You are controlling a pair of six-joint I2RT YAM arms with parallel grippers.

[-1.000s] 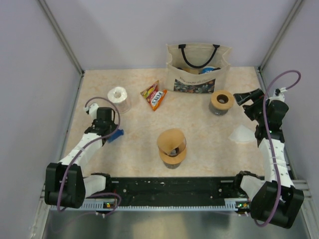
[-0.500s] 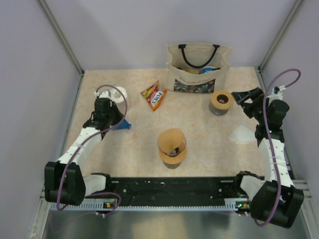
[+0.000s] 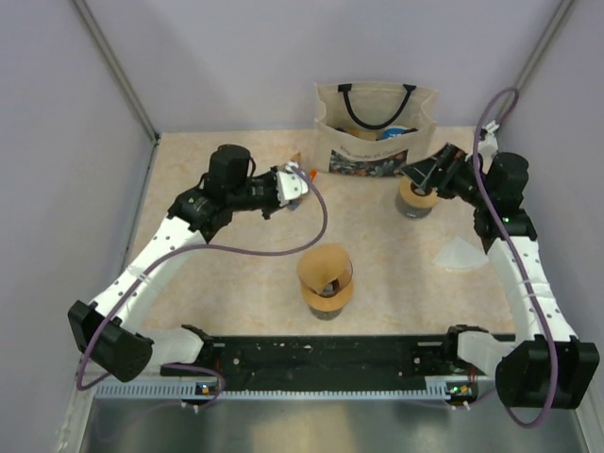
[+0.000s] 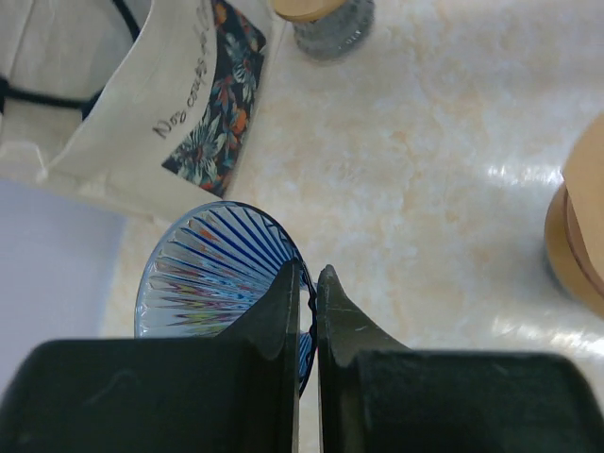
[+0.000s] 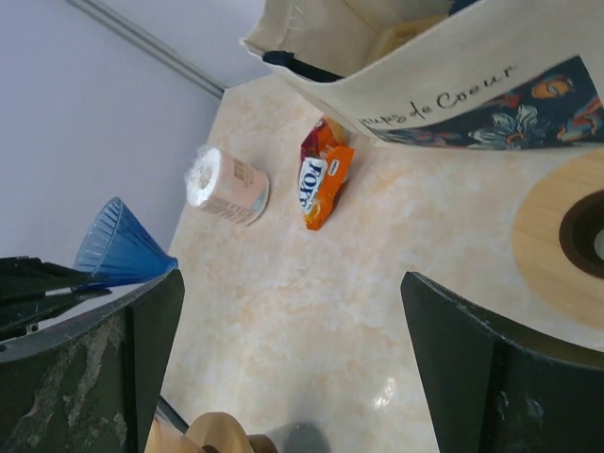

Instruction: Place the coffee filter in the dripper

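One white filter (image 3: 460, 255) lies on the tabletop (image 3: 245, 293) beside my right arm, untouched. Within the last second my left pincer (image 4: 314, 283) has pinched the rim of the blue dripper (image 4: 212, 274) and swung it up toward the middle, so passing it to my right pincer comes next, I reckon. My right pincer (image 5: 293, 363) stands spread. Only the overhead view shows the filter; both wrist views show the dripper plainly.

In the left wrist view the left gripper (image 4: 312, 274) hides the near part of the blue dripper (image 4: 212, 274). The edges cut off the tote bag (image 4: 142, 104), the jar (image 4: 335, 33) at the far side and the wooden object (image 4: 585, 226) at the right. From above, the things inside the bag are too small to tell.
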